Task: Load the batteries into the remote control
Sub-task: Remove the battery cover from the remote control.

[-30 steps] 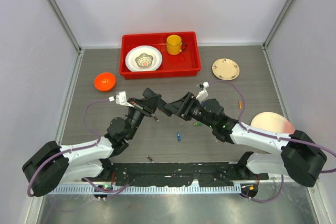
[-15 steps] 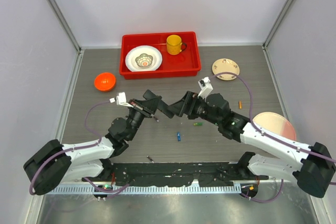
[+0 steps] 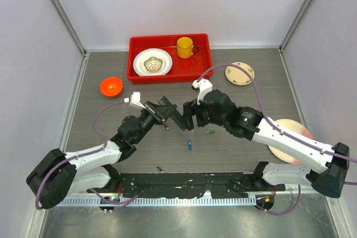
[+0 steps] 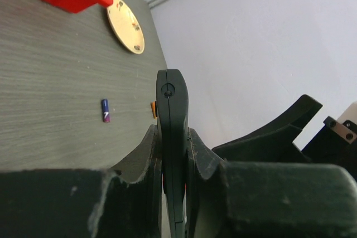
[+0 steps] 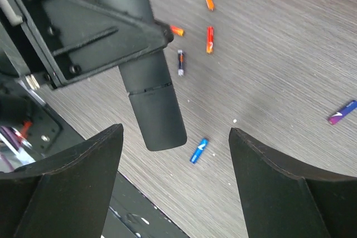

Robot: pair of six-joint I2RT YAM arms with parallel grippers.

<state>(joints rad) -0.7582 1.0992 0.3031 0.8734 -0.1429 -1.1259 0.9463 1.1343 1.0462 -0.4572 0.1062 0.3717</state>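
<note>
**A:** From above, we have the left gripper point(image 3: 163, 111) pinching the remote control point(image 3: 177, 117) over the middle of the table point(image 3: 273, 82). The right gripper point(image 3: 188, 116) is just beside its free end, jaws spread and holding nothing.

**B:** So we judge this as the presenting step — we see no cell loaded. Next, the right gripper would need to close on the remote's free end. The blue battery point(image 3: 189, 145) and green battery point(image 3: 210, 132) lie near, on bare surface.

**A:** In the left wrist view, the fingers point(image 4: 146, 157) press on both faces of the remote, which stands edge-on. We cannot tell whether its bay is open.

**B:** In the right wrist view, wide-set fingers point(image 5: 83, 176) frame the remote's end. The batteries point(image 5: 198, 150) lie scattered below, apart from each other, so there is room to pinch one.

**A:** The red tray point(image 3: 167, 77) and cream plate point(image 3: 240, 73) sit farther back, off our path. The pink plate point(image 3: 293, 127) lies under the right forearm — we'd mind that.
</note>
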